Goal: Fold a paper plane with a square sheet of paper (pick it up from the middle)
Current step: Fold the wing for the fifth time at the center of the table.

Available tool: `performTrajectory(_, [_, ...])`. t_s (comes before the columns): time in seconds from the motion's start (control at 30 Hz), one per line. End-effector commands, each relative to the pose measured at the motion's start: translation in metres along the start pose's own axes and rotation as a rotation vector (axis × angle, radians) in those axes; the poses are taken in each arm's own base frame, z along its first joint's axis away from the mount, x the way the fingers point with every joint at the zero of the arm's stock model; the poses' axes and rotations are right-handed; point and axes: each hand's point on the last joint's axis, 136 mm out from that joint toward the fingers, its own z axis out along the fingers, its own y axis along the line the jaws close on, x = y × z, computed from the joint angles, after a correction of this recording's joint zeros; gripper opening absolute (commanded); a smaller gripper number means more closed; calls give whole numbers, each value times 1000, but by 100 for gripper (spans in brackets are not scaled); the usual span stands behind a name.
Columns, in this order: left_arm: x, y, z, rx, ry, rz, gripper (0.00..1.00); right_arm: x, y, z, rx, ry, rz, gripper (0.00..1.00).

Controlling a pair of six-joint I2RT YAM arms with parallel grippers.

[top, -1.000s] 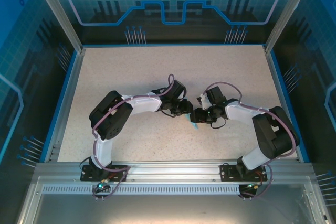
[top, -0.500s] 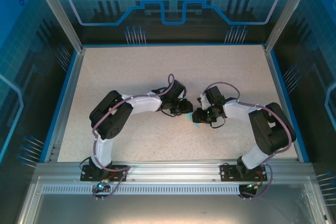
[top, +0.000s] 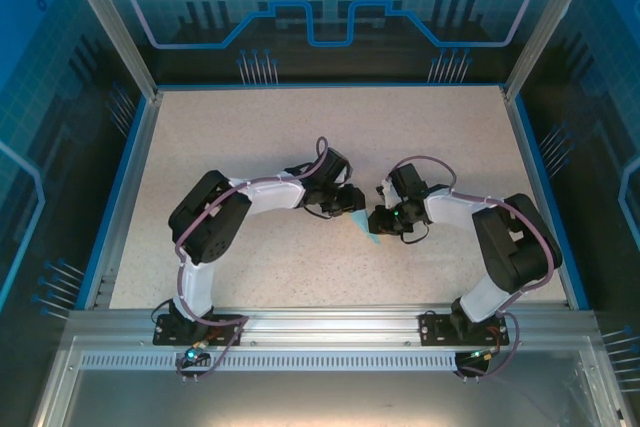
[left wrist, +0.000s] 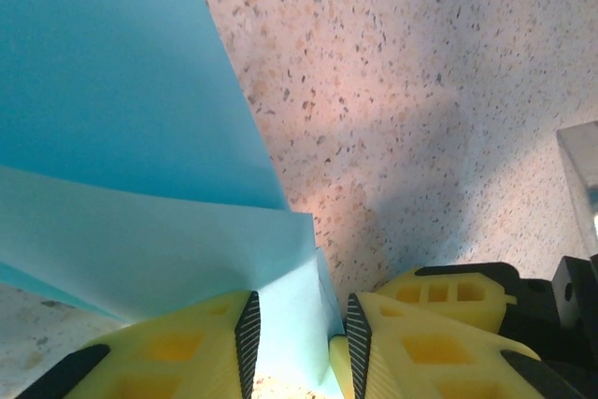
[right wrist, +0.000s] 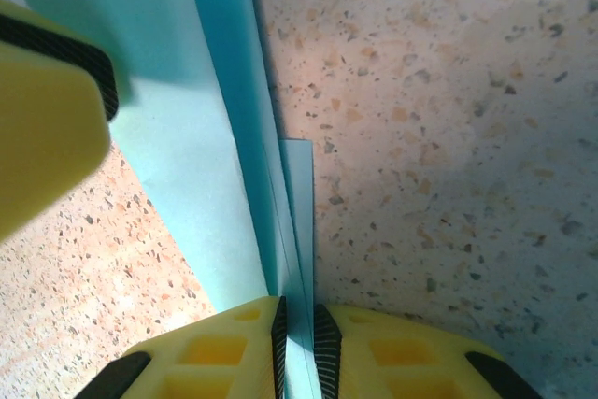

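Pinching a folded edge of the light-blue paper [right wrist: 187, 137], the right end effector [right wrist: 297, 320] has its pads almost together, with only the thin sheet between them. The left end effector [left wrist: 301, 324] stands partly open, a corner of the paper lying in the gap. The paper sits mid-worktop [top: 250, 137], creased into overlapping layers between both arms.

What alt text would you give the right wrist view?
The right gripper, at the bottom edge, pinches the edge of folded light-blue paper that runs up and left over the speckled table. Another yellow finger pokes in at the left.
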Motion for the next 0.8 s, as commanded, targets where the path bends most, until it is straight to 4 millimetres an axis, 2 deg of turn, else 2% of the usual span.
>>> performTrajectory(0.0, [-17, -14, -4, 60, -22, 39, 35, 23, -17, 25, 59, 87, 13, 21])
performTrajectory(0.13, [-23, -6, 3, 74, -21, 31, 35, 24, -18, 27, 63, 99, 15, 21])
performTrajectory(0.4, [-22, 19, 21, 28, 7, 26, 33, 23, -12, 25, 41, 96, 16, 22])
performTrajectory(0.53, [-23, 21, 19, 23, 3, 37, 33, 21, -9, 21, 34, 91, 11, 23])
performTrajectory(0.63, [-22, 22, 21, 16, 16, 46, 33, 17, -1, 13, 12, 77, -5, 25])
performTrajectory(0.73, [-21, 24, 21, 5, 26, 54, 33, 6, 4, -9, 32, 15, -28, 30])
performTrajectory(0.77, [-20, 25, 22, 2, 30, 57, 33, 3, 10, -17, 7, -6, -43, 33])
